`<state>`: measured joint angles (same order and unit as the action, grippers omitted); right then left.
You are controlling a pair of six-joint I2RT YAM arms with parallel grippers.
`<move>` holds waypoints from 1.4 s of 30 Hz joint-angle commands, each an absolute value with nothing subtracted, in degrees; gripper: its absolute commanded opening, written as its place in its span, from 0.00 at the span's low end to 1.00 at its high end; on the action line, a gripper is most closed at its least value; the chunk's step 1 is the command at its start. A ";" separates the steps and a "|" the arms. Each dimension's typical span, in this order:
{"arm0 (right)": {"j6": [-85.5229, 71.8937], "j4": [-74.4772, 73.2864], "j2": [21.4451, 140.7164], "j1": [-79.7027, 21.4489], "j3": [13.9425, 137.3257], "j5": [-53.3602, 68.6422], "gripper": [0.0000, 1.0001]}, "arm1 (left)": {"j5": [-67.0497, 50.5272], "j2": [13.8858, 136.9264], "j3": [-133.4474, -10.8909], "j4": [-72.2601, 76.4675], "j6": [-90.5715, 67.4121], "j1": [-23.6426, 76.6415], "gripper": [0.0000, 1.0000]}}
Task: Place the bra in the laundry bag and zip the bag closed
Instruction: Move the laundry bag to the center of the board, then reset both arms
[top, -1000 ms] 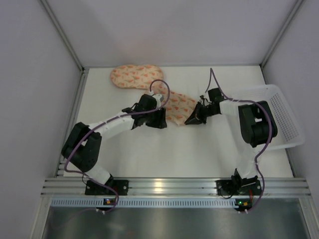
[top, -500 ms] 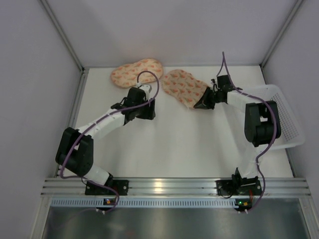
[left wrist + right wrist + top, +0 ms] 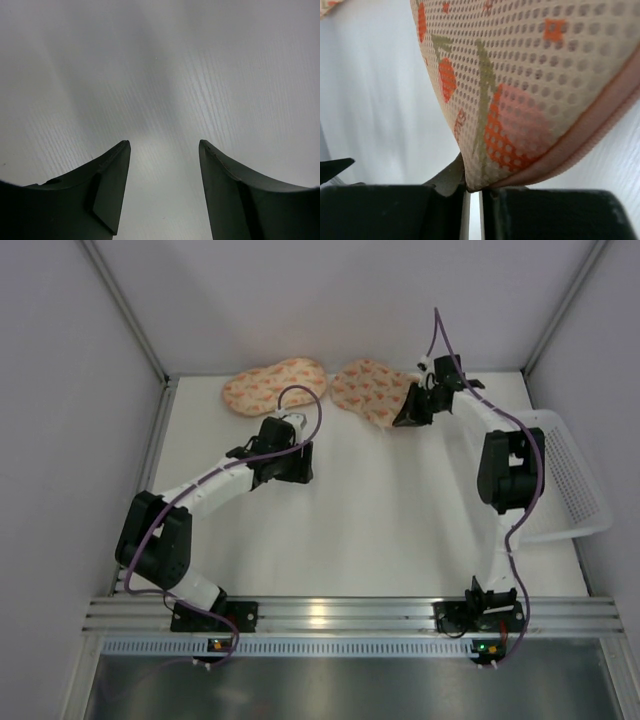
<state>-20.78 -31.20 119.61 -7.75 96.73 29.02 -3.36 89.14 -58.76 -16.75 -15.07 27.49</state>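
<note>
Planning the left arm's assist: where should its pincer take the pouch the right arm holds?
Take the laundry bag by the seamed rim of its free left lobe, coming low from the near-left. The right pincer is shut on its right edge, the open left pincer sits off to its left, and the padded middle looks too broad to pinch.

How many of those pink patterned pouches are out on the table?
2. The first pouch lies at the table's back left; the second pouch sits just right of it, its edge pinched in the right gripper. Part of the white basket is hidden.
</note>
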 commanded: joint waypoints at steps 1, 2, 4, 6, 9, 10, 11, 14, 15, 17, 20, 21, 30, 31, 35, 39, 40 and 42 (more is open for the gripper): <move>-16.18 -33.40 124.18 -7.73 105.79 25.42 0.15 | -2.47 88.16 -59.42 -15.91 -15.56 27.42 0.63; -14.95 -33.05 125.23 -7.91 106.69 24.36 0.26 | -2.11 87.55 -59.24 -16.00 -15.56 27.33 0.64; -13.89 -32.96 125.86 -7.91 108.71 21.37 0.58 | -1.67 86.75 -58.98 -16.00 -15.47 27.16 0.69; -13.27 -33.31 125.69 -7.65 109.60 20.74 0.69 | -1.14 85.35 -58.97 -16.70 -15.38 26.72 0.85; -13.01 -33.31 122.88 -7.38 109.08 20.91 0.80 | -1.23 83.07 -59.15 -17.84 -14.94 25.67 0.94; -12.83 -33.40 121.91 -7.47 108.55 21.18 0.84 | -1.23 82.62 -59.59 -18.19 -14.85 25.49 0.96; -12.66 -33.49 119.56 -7.47 108.02 21.53 0.90 | -1.40 82.18 -59.76 -18.89 -14.85 24.71 0.98; -10.38 -34.71 114.55 -7.47 106.26 24.69 0.99 | -3.68 80.42 -61.78 -21.18 -13.19 21.90 0.98; -9.59 -36.02 113.30 -7.47 105.74 25.13 0.99 | -4.04 80.42 -62.66 -23.27 -12.31 21.10 0.98; -7.30 -37.43 108.91 -7.38 102.93 26.01 0.99 | -5.44 81.73 -66.26 -26.35 -8.63 18.29 0.98; -2.83 -39.11 102.32 -7.38 97.13 28.64 1.00 | -9.14 84.46 -71.18 -34.00 -3.61 14.42 0.98; -1.51 -40.24 100.74 -7.47 94.16 29.52 0.99 | -9.05 84.81 -72.24 -36.45 -1.69 13.89 0.98; 6.15 -38.76 83.77 -7.56 74.03 37.00 0.99 | -10.99 74.98 -65.49 -38.32 4.92 13.18 0.98; 6.15 -37.80 81.67 -7.91 72.44 37.09 1.00 | -10.29 74.27 -64.78 -38.23 5.01 13.18 0.98; 5.98 -36.65 77.00 -8.87 66.81 37.44 1.00 | -9.49 69.45 -60.83 -38.23 5.54 13.18 0.98; 5.63 -34.64 73.48 -9.84 60.75 35.60 0.99 | -10.02 66.11 -55.82 -38.23 6.06 13.18 0.98; 5.02 -34.02 72.26 -9.84 59.69 35.51 0.99 | -10.11 65.83 -55.20 -38.23 6.15 13.18 0.98; 4.92 -33.14 71.02 -9.84 57.75 35.60 0.99 | -10.63 64.52 -54.23 -38.32 6.06 13.18 0.98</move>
<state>4.40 -37.45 74.28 -9.23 59.35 35.35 -9.65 66.98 -55.53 -38.35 4.89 13.21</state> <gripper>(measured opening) 0.993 0.982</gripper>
